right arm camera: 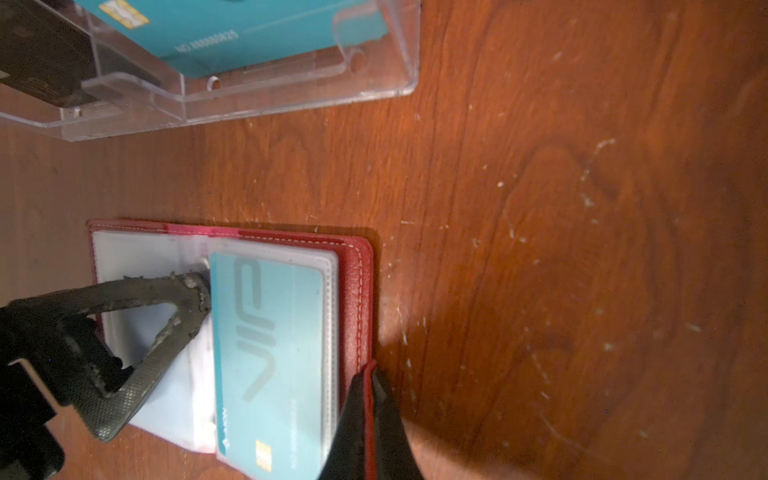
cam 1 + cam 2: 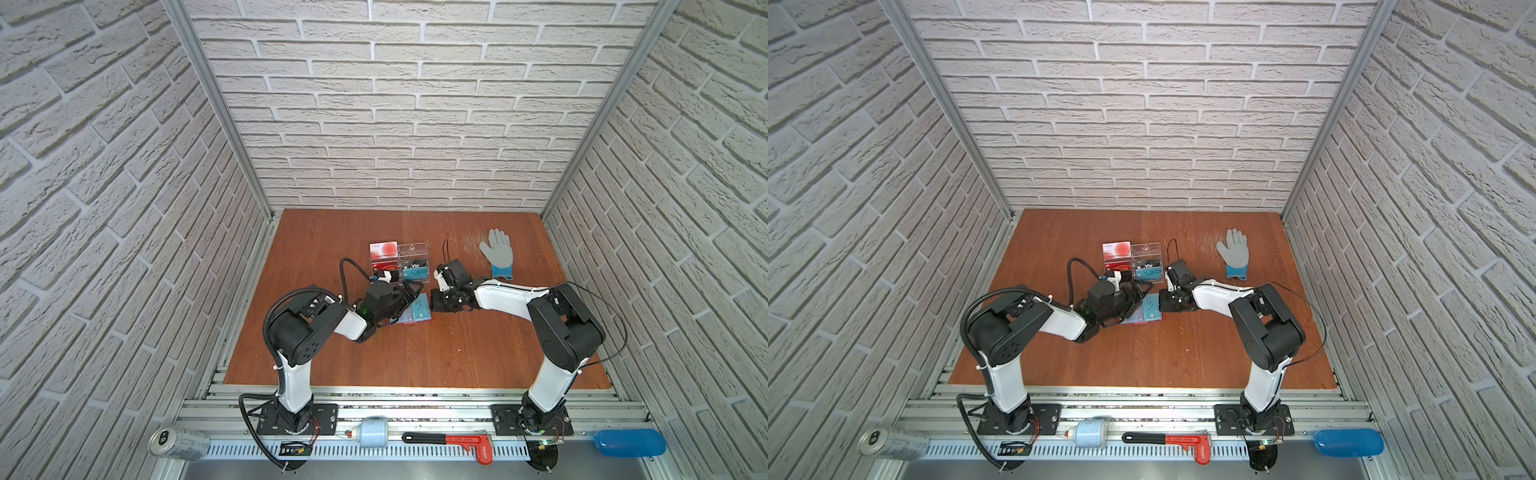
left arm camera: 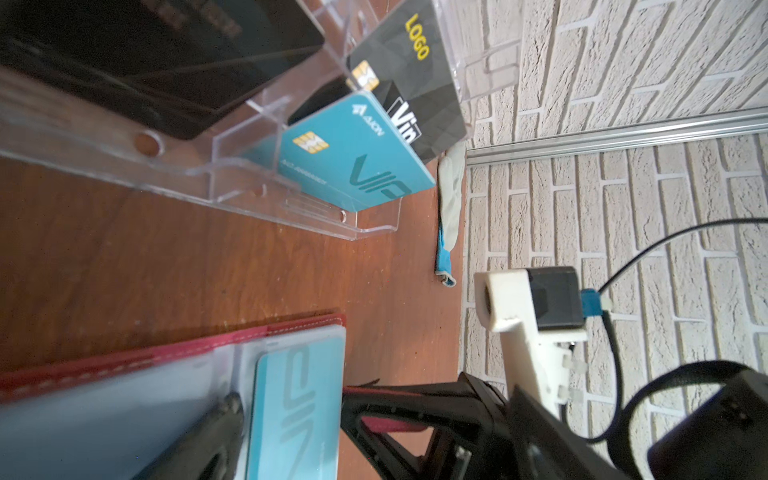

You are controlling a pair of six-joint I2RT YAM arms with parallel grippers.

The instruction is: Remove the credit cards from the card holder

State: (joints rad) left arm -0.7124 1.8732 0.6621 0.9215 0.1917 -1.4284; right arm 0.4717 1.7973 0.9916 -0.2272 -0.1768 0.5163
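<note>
Here the left gripper (image 2: 403,305) stands wide apart, one finger (image 1: 137,291) pressing the clear pages of the open card holder (image 1: 357,266) on the table (image 1: 540,208). A teal credit card (image 1: 270,353) sits in its sleeve, just beside that finger. The right gripper (image 1: 368,386) is clamped on the holder's red edge.

You have a clear acrylic stand (image 2: 411,250) mid-table (image 2: 436,353), holding printed VIP cards (image 2: 417,272). A grey glove (image 2: 497,253) lies apart to its right. Your front rail carries a can (image 2: 178,444), a pale canister (image 2: 372,433), a red wrench (image 2: 453,440) and a blue bottle (image 2: 629,442).
</note>
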